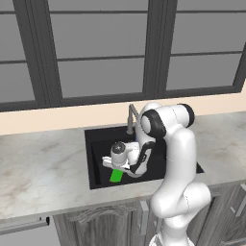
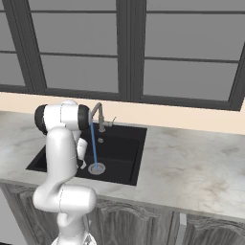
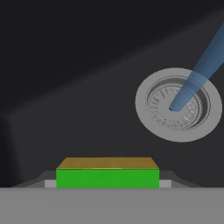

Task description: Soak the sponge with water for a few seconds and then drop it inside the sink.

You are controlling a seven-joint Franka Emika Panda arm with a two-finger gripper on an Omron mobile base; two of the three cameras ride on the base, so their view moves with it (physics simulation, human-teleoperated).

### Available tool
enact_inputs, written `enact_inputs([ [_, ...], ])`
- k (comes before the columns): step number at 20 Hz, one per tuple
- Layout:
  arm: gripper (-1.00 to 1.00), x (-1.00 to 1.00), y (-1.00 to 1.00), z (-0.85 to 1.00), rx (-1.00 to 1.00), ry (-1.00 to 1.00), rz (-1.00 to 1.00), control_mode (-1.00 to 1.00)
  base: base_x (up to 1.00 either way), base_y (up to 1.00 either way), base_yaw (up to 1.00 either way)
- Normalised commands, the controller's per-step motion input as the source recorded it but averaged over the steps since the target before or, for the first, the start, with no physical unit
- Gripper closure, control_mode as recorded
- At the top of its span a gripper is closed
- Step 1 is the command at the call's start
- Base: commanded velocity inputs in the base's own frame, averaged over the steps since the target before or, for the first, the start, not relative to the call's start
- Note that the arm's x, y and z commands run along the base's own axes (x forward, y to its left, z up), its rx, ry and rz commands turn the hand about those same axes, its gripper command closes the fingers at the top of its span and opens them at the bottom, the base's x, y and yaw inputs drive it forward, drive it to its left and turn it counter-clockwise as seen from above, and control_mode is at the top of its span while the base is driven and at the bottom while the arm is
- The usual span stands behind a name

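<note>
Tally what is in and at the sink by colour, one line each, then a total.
Green: 1, the sponge
Light blue: 1, the water
Black: 1, the sink
Silver or grey: 2, the drain and the faucet
Total: 5

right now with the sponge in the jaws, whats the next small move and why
Probably carry the sponge sideways into the water. The gripper holds it over the sink, beside the stream, which falls untouched onto the drain. The sponge is not under it yet, so soaking has not started.
</note>
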Motion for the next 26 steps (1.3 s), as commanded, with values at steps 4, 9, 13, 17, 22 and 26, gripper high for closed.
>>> enact_inputs([
  [4,1.0,0.13,-0.08,-0.26,0.0,0.0,-0.06,-1.0,0.0,0.0,0.0],
  [9,1.0,0.04,-0.03,-0.09,0.0,0.01,-0.04,-1.0,0.0,0.0,0.0],
  [13,1.0,0.0,0.0,0.0,0.0,0.0,0.0,-1.0,0.0,0.0,0.0],
  [17,1.0,0.0,0.0,0.0,0.0,0.0,0.0,-1.0,0.0,0.0,0.0],
  [22,-1.0,0.0,0.0,0.0,0.0,0.0,0.0,-1.0,0.0,0.0,0.0],
  [26,-1.0,0.0,0.0,0.0,0.0,0.0,0.0,-1.0,0.0,0.0,0.0],
])
